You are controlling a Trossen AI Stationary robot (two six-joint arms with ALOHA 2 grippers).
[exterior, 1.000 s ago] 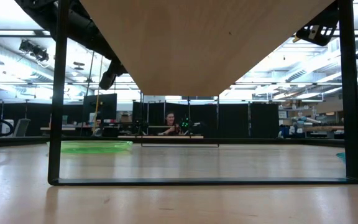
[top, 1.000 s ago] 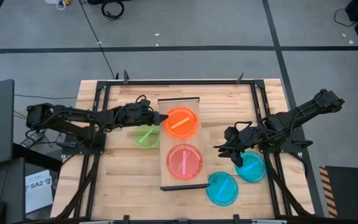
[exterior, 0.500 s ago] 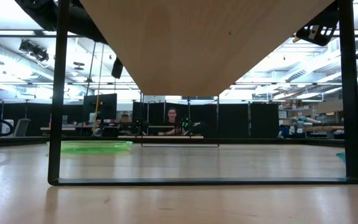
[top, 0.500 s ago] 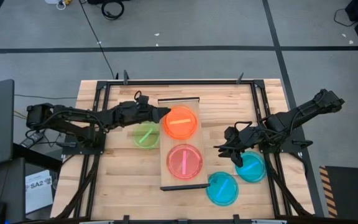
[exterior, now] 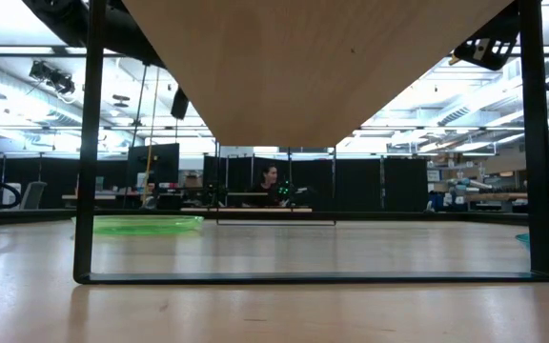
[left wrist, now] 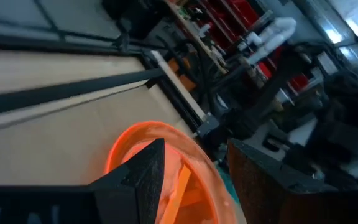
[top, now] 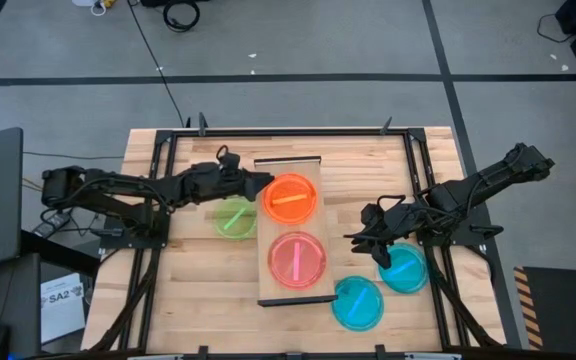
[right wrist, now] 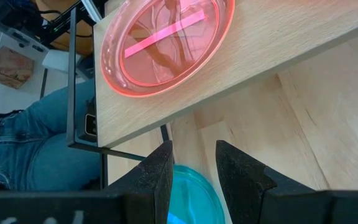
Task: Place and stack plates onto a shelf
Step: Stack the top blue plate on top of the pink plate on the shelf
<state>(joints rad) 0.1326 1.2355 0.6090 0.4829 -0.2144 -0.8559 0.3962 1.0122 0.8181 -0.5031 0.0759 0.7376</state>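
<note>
The shelf (top: 268,285) stands mid-table with an orange plate (top: 290,197) at its far end and a pink plate (top: 297,259) nearer, both lying flat on it. A lime green plate (top: 235,218) lies on the table left of the shelf. Two cyan plates (top: 357,303) (top: 404,268) lie on the table to its right. My left gripper (top: 261,182) hovers open just off the orange plate's (left wrist: 185,186) left rim, nothing between its fingers (left wrist: 194,149). My right gripper (top: 361,238) hangs open right of the shelf, above a cyan plate (right wrist: 194,196).
The shelf rests on thin dark frame legs (exterior: 86,152), with open room under it. Black rails (top: 163,160) run along the table's left and right sides. A person in jeans (right wrist: 36,146) sits at the table's near edge. More people show in the room behind.
My left gripper has tipped its fingers up and rolled a little, coming off the orange plate's left rim. The orange plate stays flat on the shelf's far end, turned about very slightly.
</note>
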